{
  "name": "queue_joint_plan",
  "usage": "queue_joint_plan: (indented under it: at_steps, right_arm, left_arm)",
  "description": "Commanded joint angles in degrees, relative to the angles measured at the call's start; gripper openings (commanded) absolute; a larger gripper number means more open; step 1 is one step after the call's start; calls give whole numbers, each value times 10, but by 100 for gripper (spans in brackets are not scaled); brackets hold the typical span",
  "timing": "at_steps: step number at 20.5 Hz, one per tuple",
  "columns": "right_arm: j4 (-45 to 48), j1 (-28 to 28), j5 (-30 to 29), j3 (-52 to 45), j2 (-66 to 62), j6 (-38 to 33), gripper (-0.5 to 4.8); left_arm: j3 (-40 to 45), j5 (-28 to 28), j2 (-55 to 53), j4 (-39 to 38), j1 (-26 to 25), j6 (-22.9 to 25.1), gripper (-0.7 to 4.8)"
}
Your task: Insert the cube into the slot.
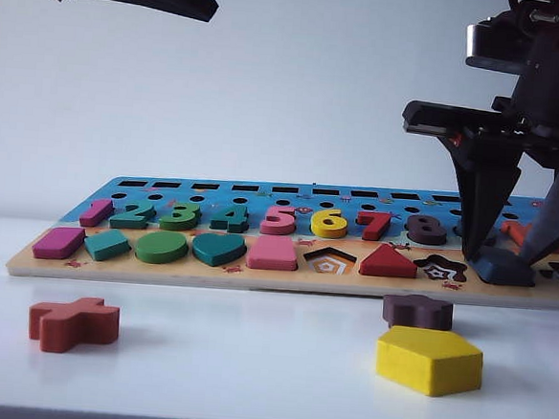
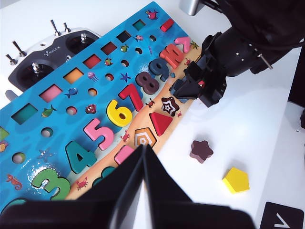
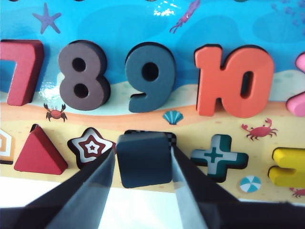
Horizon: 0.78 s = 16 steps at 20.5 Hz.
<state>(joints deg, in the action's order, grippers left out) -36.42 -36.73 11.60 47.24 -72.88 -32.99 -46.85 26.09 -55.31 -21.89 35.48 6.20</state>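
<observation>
- The right hand point(image 3: 143, 167) straddles the cube point(image 3: 144, 159), fingers barely parted from its sides, seemingly releasing it.
- The cube rests tilted over the slot point(image 3: 170, 138), not fully seated.
- The left hand point(image 2: 143, 157), fingers shut and empty, hangs high above the board point(image 1: 208, 274), clear of the work.

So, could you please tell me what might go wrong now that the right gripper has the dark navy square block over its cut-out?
1. The dark navy square block sits skewed over the checkerboard square slot, one corner of which shows uncovered; it may jam tilted on the rim.
2. The right gripper brackets the block closely, so withdrawing could drag it out.
3. The left gripper hovers shut and away, unable to steady the wooden puzzle board.
</observation>
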Motion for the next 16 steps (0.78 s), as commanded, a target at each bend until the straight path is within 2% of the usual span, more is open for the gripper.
queue_joint_plan:
  at_steps: [1, 16]
  right_arm:
    - [6, -1, 0, 2, 0, 0, 222]
    - [13, -2, 45, 6, 19, 14, 222]
  left_arm:
    - [-2, 4, 1, 6, 0, 2, 10]
    - [-2, 4, 1, 7, 0, 2, 10]
